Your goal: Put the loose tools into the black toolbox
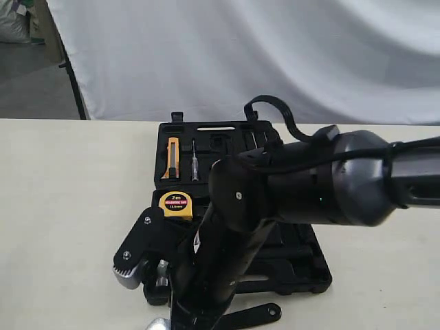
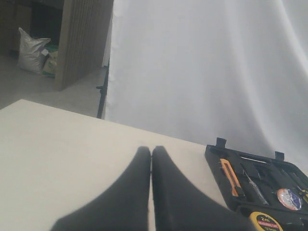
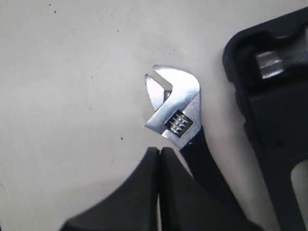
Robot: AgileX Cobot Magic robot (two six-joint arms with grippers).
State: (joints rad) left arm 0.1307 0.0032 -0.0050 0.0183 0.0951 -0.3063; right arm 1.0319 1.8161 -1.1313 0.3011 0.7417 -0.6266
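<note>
1. Evidently the right gripper (image 3: 158,151), bottom centre, is closed tight with nothing visibly between its tips; the left gripper (image 2: 151,150) is closed too, and empty.
2. Better to open and straddle the handle squarely before squeezing.
3. The adjustable wrench (image 3: 174,103) lies mid-frame on the table (image 3: 72,72): bright steel head, black handle disappearing beneath the gripper.
4. The black toolbox (image 3: 269,120) sits just beside it, along the right edge.

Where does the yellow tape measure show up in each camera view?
Exterior view: the yellow tape measure sits in the black toolbox, just below the orange knife.
Left wrist view: it is in the toolbox, near the knife, and is cut off by the picture's edge.
Right wrist view: not in it.
Shared landmark: the toolbox, whose edge also shows in the right wrist view.
</note>
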